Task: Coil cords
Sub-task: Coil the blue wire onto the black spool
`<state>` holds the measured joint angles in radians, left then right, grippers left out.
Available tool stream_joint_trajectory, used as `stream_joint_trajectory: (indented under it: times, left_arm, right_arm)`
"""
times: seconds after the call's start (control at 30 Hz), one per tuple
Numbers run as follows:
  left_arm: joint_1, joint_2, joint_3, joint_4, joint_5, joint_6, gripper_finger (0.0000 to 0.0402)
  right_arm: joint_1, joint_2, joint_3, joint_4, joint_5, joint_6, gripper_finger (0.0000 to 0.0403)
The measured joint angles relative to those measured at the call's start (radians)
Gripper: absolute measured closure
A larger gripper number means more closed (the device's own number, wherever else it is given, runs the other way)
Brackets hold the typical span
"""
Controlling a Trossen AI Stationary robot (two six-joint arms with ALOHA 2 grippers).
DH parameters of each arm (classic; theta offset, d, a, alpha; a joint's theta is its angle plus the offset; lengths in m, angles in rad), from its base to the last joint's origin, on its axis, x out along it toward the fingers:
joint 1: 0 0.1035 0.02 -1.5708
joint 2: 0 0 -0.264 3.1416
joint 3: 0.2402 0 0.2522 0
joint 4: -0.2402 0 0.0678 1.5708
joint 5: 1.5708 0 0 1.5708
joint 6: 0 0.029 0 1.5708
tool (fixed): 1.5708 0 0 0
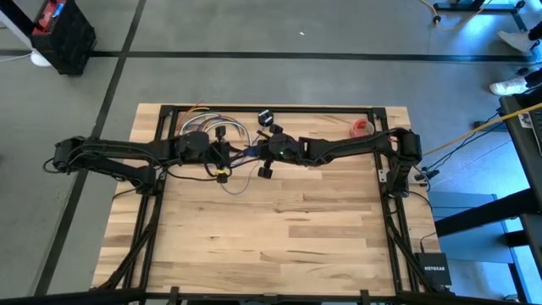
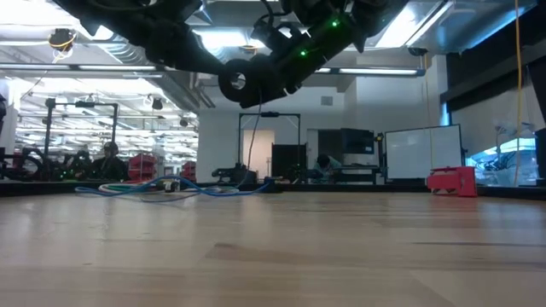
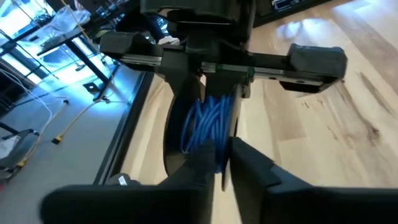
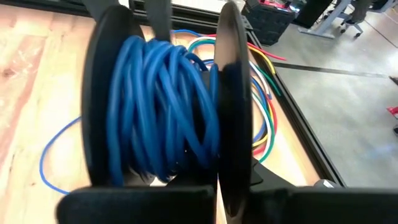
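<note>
Right gripper (image 4: 217, 205), pressed on the black round plastic spool (image 4: 233, 99), holds it raised; left gripper (image 3: 224, 165) closes on the spool's flange: lay turns evenly between flanges.

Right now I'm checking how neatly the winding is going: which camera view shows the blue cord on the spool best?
The right wrist view: the blue cord fills the black spool up close. The left wrist view shows fewer turns; the low view only slack on the table; the high view barely anything.
</note>
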<state>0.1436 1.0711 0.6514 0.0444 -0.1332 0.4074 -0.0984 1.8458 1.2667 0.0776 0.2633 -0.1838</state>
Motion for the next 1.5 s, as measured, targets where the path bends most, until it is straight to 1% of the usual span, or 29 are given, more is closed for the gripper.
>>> stream_joint_trajectory:
  times: [0.07, 0.1, 0.3, 0.57, 0.77, 0.87, 0.97, 1.07, 1.17, 1.37, 1.43, 1.5]
  left_arm:
    - [0.0, 0.0, 0.0, -0.003, -0.002, 0.016, 0.0387]
    - [0.0, 0.0, 0.0, -0.003, -0.004, 0.018, 0.0393]
    - [0.0, 0.0, 0.0, -0.003, -0.002, 0.026, 0.0398]
    - [0.001, 0.0, 0.0, -0.003, -0.001, 0.027, 0.0398]
    - [0.001, 0.0, 0.0, -0.006, -0.002, 0.027, 0.0399]
    - [0.001, 0.0, 0.0, -0.006, -0.001, 0.03, 0.0399]
    - [0.001, 0.0, 0.0, -0.002, 0.0, 0.03, 0.0399]
    - [0.0, 0.0, 0.002, 0.007, 0.004, 0.027, 0.04]
    - [0.0, 0.0, 0.002, 0.002, 0.003, 0.027, 0.0401]
    - [0.001, 0.0, 0.002, 0.004, 0.001, 0.025, 0.0401]
    - [0.0, 0.0, 0.002, 0.001, 0.0, 0.023, 0.04]
    - [0.001, 0.0, 0.002, -0.003, 0.0, 0.023, 0.04]
  right_arm:
    - [0.0, 0.0, 0.0, -0.001, -0.001, 0.0, 0.0395]
    - [0.0, 0.0, -0.001, -0.001, -0.001, 0.0, 0.0391]
    - [0.0, 0.0, -0.001, -0.003, -0.011, -0.001, 0.0369]
    - [0.0, 0.0, -0.001, -0.002, -0.013, 0.001, 0.0369]
    - [0.0, 0.005, -0.001, 0.0, -0.013, 0.047, 0.0367]
    - [0.0, 0.004, -0.001, -0.002, -0.012, 0.048, 0.0352]
    - [-0.001, -0.009, -0.001, -0.009, -0.006, 0.048, 0.0327]
    - [0.0, -0.043, 0.0, -0.071, 0.008, 0.042, 0.0306]
    - [0.001, -0.089, 0.001, -0.161, 0.031, 0.041, 0.0296]
    - [0.001, -0.125, 0.002, -0.259, 0.031, 0.047, 0.0297]
    - [0.001, -0.132, 0.002, -0.319, 0.032, 0.047, 0.0297]
    - [0.001, -0.144, 0.002, -0.39, 0.057, 0.048, 0.0297]
